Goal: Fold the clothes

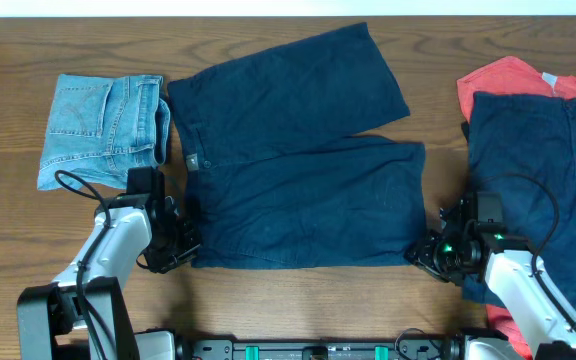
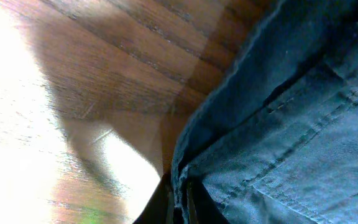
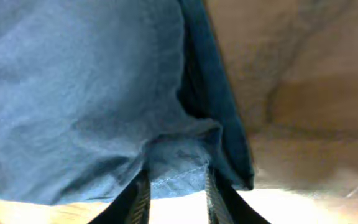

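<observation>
Navy blue shorts (image 1: 298,170) lie spread flat in the middle of the wooden table. My left gripper (image 1: 180,250) is at their lower left corner by the waistband. In the left wrist view it (image 2: 182,202) is shut on the edge of the shorts (image 2: 291,137). My right gripper (image 1: 426,252) is at the lower right hem corner. In the right wrist view its fingers (image 3: 176,196) stand apart, with the hem of the shorts (image 3: 73,93) lying between them.
Folded light blue jeans (image 1: 103,130) lie at the back left. At the right a second navy garment (image 1: 538,170) lies over a red one (image 1: 508,78), close to my right arm. Bare wood (image 2: 104,74) lies in front of the shorts.
</observation>
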`<state>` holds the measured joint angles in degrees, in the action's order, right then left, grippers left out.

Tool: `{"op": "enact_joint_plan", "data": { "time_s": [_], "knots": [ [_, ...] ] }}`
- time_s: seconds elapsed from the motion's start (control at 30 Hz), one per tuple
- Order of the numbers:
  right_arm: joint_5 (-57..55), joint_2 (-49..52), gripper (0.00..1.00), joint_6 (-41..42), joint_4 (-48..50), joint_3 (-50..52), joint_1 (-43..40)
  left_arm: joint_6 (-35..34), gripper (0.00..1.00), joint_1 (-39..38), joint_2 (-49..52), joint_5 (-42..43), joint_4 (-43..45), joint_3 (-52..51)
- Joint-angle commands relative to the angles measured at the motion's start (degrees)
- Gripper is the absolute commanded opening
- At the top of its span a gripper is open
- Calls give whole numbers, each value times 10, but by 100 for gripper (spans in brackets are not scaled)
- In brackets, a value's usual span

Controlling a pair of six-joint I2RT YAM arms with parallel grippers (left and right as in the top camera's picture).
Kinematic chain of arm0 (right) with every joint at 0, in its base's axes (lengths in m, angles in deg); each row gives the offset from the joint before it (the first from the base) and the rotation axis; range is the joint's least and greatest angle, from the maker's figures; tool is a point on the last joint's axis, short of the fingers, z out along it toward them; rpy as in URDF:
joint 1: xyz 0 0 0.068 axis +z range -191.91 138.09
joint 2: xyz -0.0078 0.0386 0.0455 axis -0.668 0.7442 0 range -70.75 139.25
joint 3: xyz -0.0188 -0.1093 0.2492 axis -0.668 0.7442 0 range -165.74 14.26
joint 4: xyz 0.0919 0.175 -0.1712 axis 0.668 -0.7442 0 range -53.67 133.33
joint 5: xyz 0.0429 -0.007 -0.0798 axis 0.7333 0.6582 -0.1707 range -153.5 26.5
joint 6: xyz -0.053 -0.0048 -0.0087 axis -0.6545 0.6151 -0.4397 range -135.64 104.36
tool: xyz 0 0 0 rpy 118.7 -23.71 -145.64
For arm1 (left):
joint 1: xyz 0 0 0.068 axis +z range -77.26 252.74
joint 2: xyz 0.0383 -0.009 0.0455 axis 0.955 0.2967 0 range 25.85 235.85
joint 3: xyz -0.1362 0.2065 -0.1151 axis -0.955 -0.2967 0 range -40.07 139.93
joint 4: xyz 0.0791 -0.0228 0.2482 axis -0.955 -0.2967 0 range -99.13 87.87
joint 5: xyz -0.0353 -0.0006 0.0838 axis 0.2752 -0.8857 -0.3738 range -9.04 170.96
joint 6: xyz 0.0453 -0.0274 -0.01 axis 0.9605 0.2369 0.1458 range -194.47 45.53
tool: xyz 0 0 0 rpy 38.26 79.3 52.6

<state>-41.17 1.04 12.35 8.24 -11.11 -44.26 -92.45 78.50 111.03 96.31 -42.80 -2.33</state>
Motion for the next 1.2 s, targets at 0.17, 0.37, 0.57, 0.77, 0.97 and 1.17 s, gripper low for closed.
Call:
{"op": "enact_joint_plan", "data": {
  "time_s": [0.17,0.37,0.57,0.77,0.97,1.17],
  "knots": [
    [-33,28,53,48,9,9,-2,17,6,1,-46,11,-11,-2],
    [-69,28,64,120,-23,9,-2,31,6,1,-101,3,-30,-2],
    [-84,33,48,147,-19,9,-2,31,6,1,-131,3,-41,-2],
    [-91,64,32,150,-28,9,-2,31,6,1,-147,3,-40,-2],
    [-77,87,4,108,31,8,-2,31,6,1,-149,2,-40,-2],
    [-48,56,1,12,-24,-42,-4,31,6,1,-149,3,-66,11]
  ]
}}
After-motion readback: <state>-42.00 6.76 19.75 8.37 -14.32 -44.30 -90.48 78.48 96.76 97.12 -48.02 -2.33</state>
